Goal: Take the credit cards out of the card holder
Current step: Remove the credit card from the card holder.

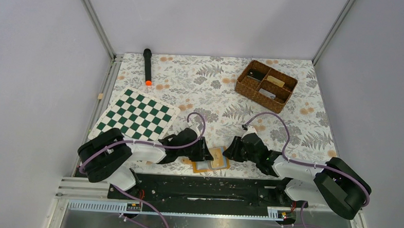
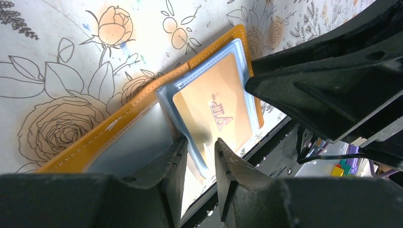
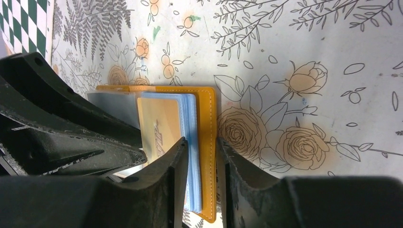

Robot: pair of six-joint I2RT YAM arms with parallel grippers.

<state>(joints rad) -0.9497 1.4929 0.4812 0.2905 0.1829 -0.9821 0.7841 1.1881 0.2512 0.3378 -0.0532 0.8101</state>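
The orange-tan card holder (image 1: 193, 169) lies open at the table's near edge, between both grippers. A beige card (image 2: 214, 109) printed "VIP" sits in a clear bluish sleeve on its right half. The left half shows a pale grey-blue surface (image 2: 128, 142); I cannot tell whether it is the light blue card. My left gripper (image 2: 199, 147) straddles the left edge of the beige card's sleeve with a narrow gap, not pinching. My right gripper (image 3: 199, 145) is shut on the holder's right edge (image 3: 207, 123), with the orange cover and the stacked sleeves between its fingers. The beige card (image 3: 157, 123) shows there too.
A brown wicker basket (image 1: 266, 86) stands at the back right. A green-and-white chessboard (image 1: 134, 116) lies at the left, and a black flashlight (image 1: 147, 66) with an orange tip behind it. The black base rail (image 1: 207, 189) runs just below the holder.
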